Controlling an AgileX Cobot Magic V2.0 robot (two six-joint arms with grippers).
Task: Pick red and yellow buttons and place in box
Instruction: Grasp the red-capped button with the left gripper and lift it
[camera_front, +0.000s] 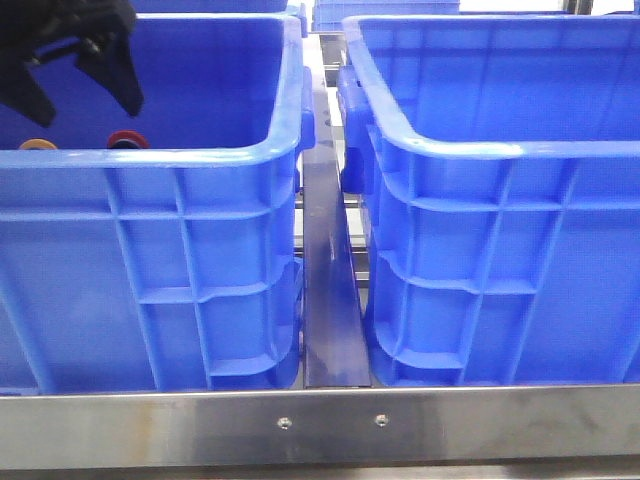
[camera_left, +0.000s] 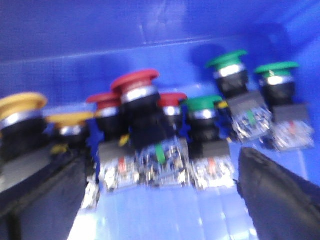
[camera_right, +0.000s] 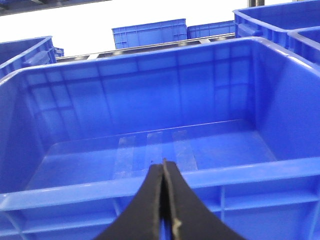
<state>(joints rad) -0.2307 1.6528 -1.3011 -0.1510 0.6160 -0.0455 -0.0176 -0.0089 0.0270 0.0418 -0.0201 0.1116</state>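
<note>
While the red button (camera_left: 134, 82) and yellow button (camera_left: 19, 102) stand among others on the left crate's (camera_front: 200, 155) floor, the left gripper (camera_left: 160, 185) hangs over them, jaws spread.

Both caps are domed on black bodies, blurred, green ones beside them; the right gripper (camera_right: 164, 172), jaws pressed together on nothing, points at the empty box (camera_right: 150, 185).

2 crates side by side: buttons (camera_front: 127, 139) in left crate (camera_front: 150, 270), right crate (camera_front: 500, 250) beside.
</note>
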